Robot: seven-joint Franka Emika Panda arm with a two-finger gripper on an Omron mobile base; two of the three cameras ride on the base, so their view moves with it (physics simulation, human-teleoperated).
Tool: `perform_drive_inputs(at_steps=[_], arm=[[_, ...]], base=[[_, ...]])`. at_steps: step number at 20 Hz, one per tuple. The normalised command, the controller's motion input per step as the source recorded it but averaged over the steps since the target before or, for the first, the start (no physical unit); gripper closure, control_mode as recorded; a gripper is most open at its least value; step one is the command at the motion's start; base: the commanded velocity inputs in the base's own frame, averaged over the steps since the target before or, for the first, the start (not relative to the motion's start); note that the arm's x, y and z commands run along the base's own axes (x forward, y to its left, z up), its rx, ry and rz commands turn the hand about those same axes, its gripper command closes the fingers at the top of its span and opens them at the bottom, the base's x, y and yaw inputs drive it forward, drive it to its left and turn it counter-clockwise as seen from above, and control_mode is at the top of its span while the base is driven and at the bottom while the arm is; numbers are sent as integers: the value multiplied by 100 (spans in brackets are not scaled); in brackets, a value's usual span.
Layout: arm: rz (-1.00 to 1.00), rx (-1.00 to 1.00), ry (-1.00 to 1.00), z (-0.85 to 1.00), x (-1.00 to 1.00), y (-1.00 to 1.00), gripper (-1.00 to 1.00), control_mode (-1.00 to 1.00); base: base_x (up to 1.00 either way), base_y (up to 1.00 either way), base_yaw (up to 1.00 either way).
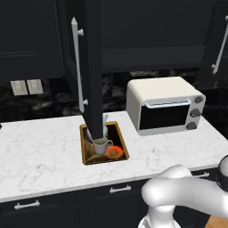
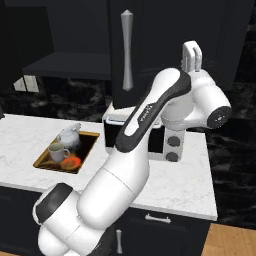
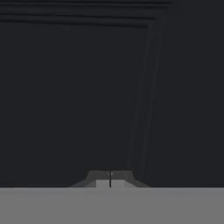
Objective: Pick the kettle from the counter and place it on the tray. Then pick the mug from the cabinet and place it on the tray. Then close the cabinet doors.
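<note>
Right base view: kettle [image 2: 69,135] and mug [image 2: 57,151] both sit on the tray [image 2: 84,159], so only the cabinet doors remain.

Gripper [image 3: 110,179] has its fingertips pressed together, holding nothing, facing a plain black panel close up. Left of the toaster oven [image 1: 165,106], one cabinet door [image 1: 91,62] stands edge-on, swung out above the tray, with its silver bar handle [image 1: 78,67] facing left. A sweep that is too low or too quick could, I judge, slip off the panel or knock the arm against the toaster oven. The counter [image 1: 40,147] is white veined marble, under black cabinets and above black drawers, with a dark stone backsplash behind.
</note>
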Motion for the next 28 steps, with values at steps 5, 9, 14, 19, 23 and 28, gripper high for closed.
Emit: perform_drive_inputs(at_steps=[5,9,14,19,23,28], arm=[[-4,-9,5,-43,91,100,100,-100],[-11,-6,0,-59,89,100,100,-100],[-14,-5,0,-64,100,100,100,-100],[-13,-5,14,-33,100,100,100,-100],[-10,-2,28,-11,100,99,100,-100],[-4,0,19,-16,100,48,100,-100]], base=[[0,0,0],[0,0,0],[0,0,0],[0,0,0],[0,0,0],[0,0,0]])
